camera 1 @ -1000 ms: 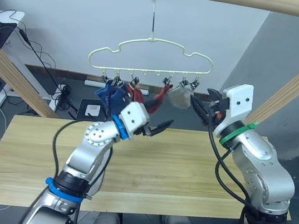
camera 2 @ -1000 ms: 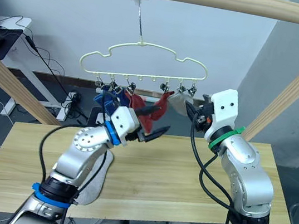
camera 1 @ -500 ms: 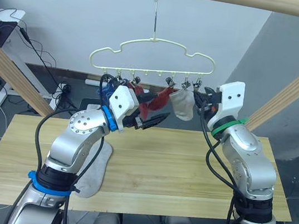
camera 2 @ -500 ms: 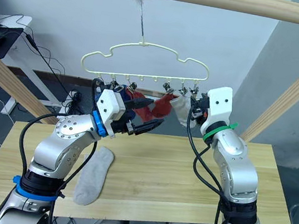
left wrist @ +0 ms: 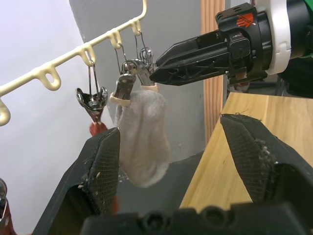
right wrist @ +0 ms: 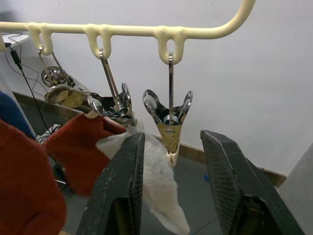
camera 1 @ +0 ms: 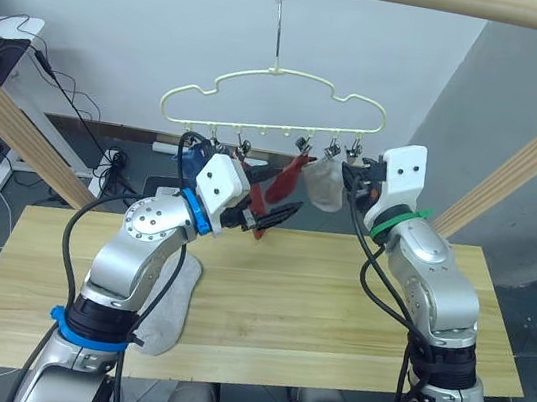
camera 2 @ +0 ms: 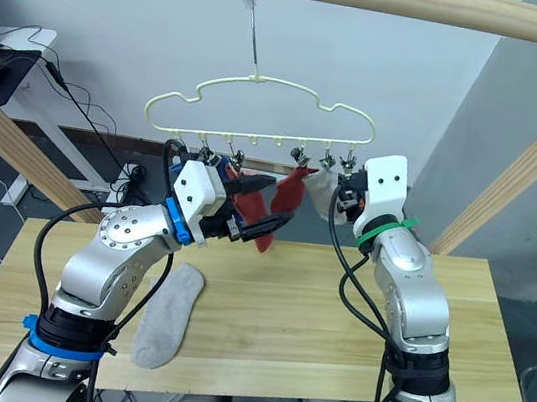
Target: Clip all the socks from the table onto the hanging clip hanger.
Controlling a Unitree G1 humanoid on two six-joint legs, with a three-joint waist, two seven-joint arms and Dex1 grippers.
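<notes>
Right wrist view: right end effector (right wrist: 168, 142), fingers apart, flanks a shiny metal clip (right wrist: 168, 120).

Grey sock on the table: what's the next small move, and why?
Probably lower the left gripper, which is open, to the grey sock on the table. Five socks hang on the hanger, and the end clip is free by the right gripper.

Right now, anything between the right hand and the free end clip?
Nothing visible. The right hand is open, and the empty end clip hangs just ahead of its gap. The clipped grey sock hangs beside it, not in the way.
</notes>
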